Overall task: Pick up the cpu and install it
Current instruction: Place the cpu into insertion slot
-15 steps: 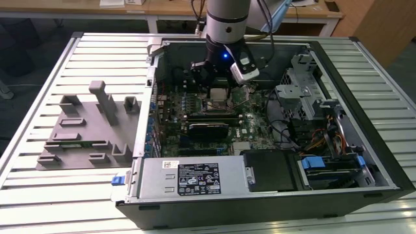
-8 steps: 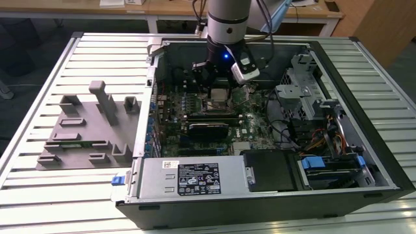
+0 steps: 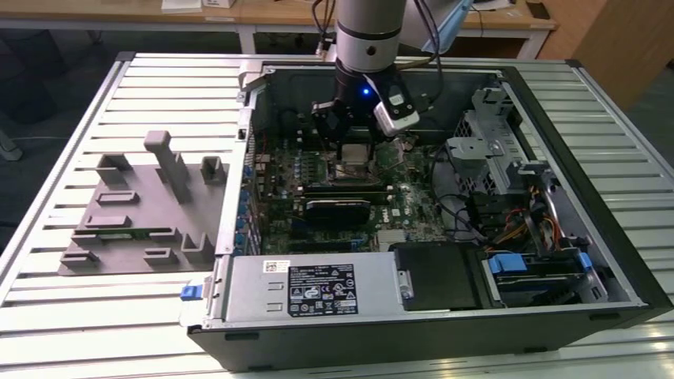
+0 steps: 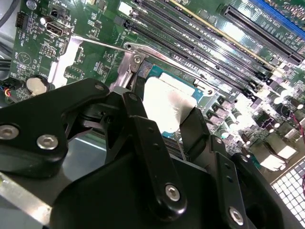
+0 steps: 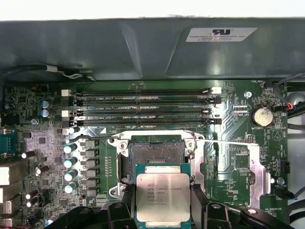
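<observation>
Tool (image 5: 163,204) grips silvery-topped, green-rimmed square cpu (image 5: 163,191) above socket (image 5: 157,153)

A silver-grey cylindrical robot arm (image 3: 368,39) reaches down into an open black computer tower case (image 3: 421,347) that lies on its side on a slatted pale metal worktop (image 3: 63,316). Its black jaws stand on either side of a small square silvery-grey cpu chip (image 3: 356,154), closed against it just over the green motherboard (image 3: 276,207). A black rectangular card sits near the chip. At the exterior view's left of the case rests a grey moulded fixture tray (image 3: 137,229). A silver power supply box (image 3: 305,288) sits along the case's near side.
</observation>
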Robot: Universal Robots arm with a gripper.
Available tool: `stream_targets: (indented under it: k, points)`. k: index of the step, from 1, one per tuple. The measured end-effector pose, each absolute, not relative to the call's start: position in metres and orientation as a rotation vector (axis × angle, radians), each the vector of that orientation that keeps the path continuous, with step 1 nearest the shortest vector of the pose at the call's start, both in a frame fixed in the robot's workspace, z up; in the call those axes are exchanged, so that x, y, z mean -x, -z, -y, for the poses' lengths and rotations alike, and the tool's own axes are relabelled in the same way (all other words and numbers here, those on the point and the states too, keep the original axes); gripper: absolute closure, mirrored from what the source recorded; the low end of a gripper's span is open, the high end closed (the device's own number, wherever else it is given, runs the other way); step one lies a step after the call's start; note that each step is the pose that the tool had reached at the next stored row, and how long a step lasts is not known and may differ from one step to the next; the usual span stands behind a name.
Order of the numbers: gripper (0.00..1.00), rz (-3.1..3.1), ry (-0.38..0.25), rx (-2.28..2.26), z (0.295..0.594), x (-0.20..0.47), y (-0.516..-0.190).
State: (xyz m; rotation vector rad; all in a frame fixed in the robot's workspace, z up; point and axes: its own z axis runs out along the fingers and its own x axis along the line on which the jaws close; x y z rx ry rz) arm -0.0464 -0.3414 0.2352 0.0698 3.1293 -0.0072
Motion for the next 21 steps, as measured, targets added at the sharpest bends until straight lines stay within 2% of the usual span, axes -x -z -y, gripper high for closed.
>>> stream_targets:
  k: [12, 21]
  points:
    - [0.46, -3.129, 0.007, -0.073, 0.3414, 0.0464, -0.2350]
    - [0.46, -3.120, 0.008, -0.251, 0.3414, 0.0464, -0.2349]
